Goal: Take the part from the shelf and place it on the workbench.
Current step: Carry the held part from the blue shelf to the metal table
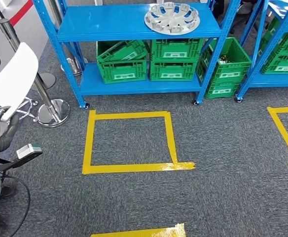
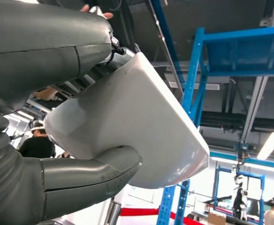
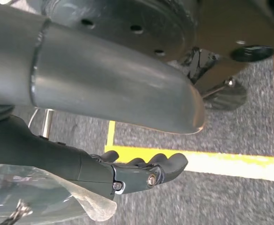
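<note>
Left hand (image 2: 57, 117) clamped the white part (image 2: 135, 126) between thumb and upper fingers, held up at the robot's left side, well apart from the blue shelf (image 1: 135, 27). Grip looked shallow, near one edge; the smooth panel could slip or swing while walking. Right hand (image 3: 142, 171) hung over the carpet, fingers extended together, holding nothing. Workbench wasn't visible; only the part's left edge was cut off in head view.
</note>
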Robot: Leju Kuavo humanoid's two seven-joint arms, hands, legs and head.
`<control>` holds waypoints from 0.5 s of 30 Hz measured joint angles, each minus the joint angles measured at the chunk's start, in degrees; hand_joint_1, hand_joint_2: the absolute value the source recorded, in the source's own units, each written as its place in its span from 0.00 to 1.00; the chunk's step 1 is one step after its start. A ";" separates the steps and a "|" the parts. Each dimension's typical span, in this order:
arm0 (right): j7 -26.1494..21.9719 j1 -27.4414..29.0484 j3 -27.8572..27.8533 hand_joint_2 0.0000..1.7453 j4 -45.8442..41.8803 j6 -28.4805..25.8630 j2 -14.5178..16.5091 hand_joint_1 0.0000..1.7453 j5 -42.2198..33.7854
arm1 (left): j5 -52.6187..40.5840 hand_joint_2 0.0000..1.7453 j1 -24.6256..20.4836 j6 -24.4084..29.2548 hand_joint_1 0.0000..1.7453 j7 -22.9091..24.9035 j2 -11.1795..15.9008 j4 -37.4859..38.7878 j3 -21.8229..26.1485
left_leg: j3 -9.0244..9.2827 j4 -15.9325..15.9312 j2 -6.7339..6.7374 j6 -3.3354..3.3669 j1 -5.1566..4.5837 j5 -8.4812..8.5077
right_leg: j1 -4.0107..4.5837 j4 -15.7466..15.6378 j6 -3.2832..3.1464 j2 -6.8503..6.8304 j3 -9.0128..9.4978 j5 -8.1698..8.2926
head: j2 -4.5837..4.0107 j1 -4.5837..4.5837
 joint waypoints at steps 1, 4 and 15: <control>0.00 0.04 0.02 0.00 -0.02 0.01 0.01 0.00 0.00 | 0.03 1.00 -0.02 0.00 1.00 0.00 -0.02 0.03 -0.13 | -0.27 0.06 0.01 0.08 0.00 0.14 | -0.17 4.12 0.28 -0.01 -1.74 -1.75 | 0.00 0.04; 0.00 0.24 0.08 0.00 -0.19 0.03 0.01 0.00 0.02 | 0.33 1.00 -0.03 0.00 1.00 0.00 -0.05 0.22 -0.56 | -0.68 0.37 0.01 0.03 0.05 0.38 | -0.59 6.64 0.80 -0.03 -2.19 -1.26 | 0.00 0.07; 0.30 0.29 0.14 0.00 -0.53 -0.13 -0.09 0.00 -0.05 | 1.34 1.00 -1.22 -0.04 1.00 0.00 0.62 0.65 -1.01 | -5.38 9.38 -0.24 -2.69 0.05 -4.36 | -0.90 -8.58 -2.05 0.07 4.95 4.80 | 0.00 -0.16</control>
